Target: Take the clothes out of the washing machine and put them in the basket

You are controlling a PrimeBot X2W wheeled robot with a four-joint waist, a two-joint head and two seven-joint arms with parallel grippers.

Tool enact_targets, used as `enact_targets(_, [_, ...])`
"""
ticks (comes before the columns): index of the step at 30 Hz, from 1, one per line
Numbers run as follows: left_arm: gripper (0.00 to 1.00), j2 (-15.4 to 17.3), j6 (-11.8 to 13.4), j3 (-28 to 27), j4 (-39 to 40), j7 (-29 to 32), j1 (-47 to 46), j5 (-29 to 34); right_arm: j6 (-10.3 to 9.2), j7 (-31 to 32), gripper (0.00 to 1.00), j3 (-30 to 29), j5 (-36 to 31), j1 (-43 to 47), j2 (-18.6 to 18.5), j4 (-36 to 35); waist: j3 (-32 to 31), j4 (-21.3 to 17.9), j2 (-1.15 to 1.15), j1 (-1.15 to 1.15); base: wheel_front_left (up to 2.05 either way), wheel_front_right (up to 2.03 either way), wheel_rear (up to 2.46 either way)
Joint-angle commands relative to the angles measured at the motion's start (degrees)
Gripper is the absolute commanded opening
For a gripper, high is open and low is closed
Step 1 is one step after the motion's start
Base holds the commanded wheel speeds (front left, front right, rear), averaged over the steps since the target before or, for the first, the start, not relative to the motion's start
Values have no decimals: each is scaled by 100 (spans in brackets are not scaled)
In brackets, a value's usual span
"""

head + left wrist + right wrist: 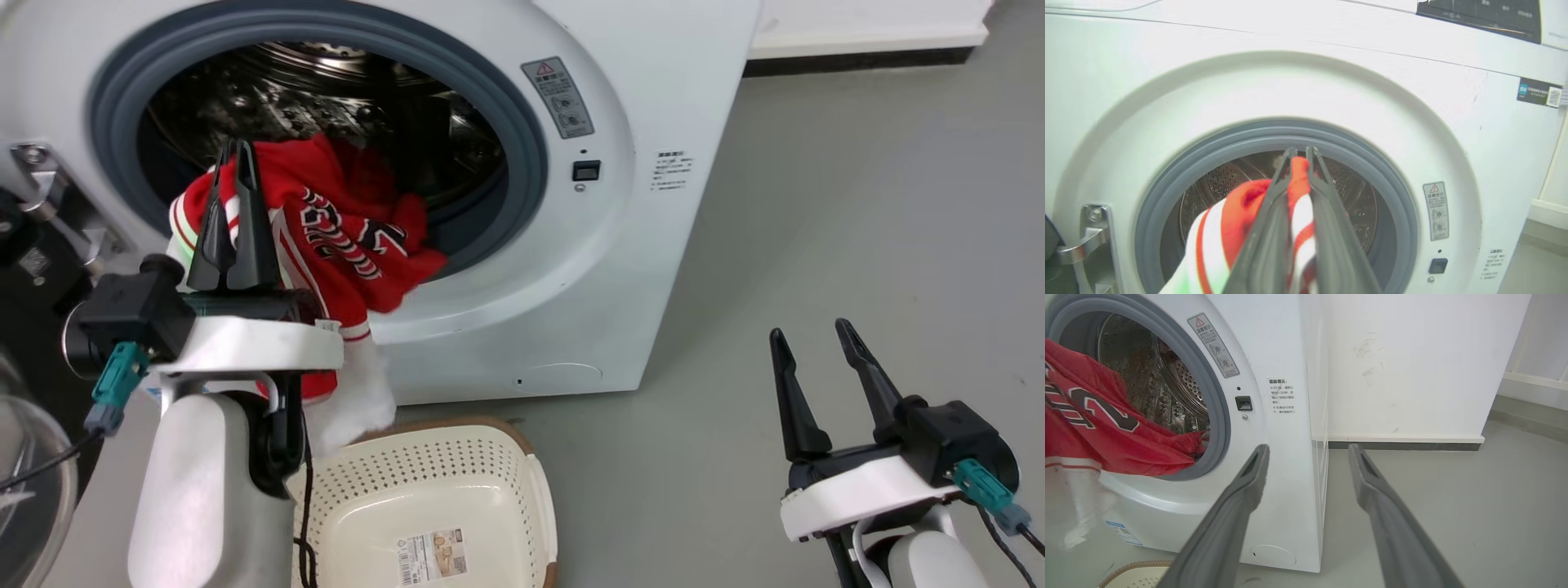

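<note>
At washing machine (653, 122) mouth, left tool (234, 147) pinching clothes (351, 237), right tool (807, 327) spread

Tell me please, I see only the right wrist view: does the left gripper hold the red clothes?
Observer: Yes, the left gripper is shut on the clothes; striped fabric sits between its fingers.
Operator: Is anything inside the basket?
Observer: No clothes in the basket, just a paper label on its base.
Operator: Does the fabric reach it?
Observer: A white end hangs down to its back rim; contact is unclear.
</note>
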State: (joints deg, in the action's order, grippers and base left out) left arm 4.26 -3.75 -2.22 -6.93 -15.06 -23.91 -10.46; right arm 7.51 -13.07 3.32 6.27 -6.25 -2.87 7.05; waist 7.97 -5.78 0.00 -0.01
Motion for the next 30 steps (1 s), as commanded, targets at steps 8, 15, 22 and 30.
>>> enact_targets(8, [0, -63, 235, 186, 1250, 419, 850, -72, -3, 135, 100, -28, -14, 185, 0, -155, -74, 265, 0, 1, 0, 0, 0])
enact_targets(15, [0, -104, 453, 465, 1568, 661, 1826, -130, -3, 158, 100, -17, -6, 168, 0, -215, 39, 384, 0, 1, 0, 0, 0])
enact_targets(22, [0, -127, 663, 781, 871, 496, 2507, -359, -3, 169, 100, -41, -57, 10, 0, -296, 320, 488, 0, 1, 0, 0, 0])
enact_targets(30, [0, -136, 559, 974, -801, 108, 2017, -714, -4, 181, 100, 48, -50, -278, -1, -401, 951, 455, 0, 1, 0, 0, 0])
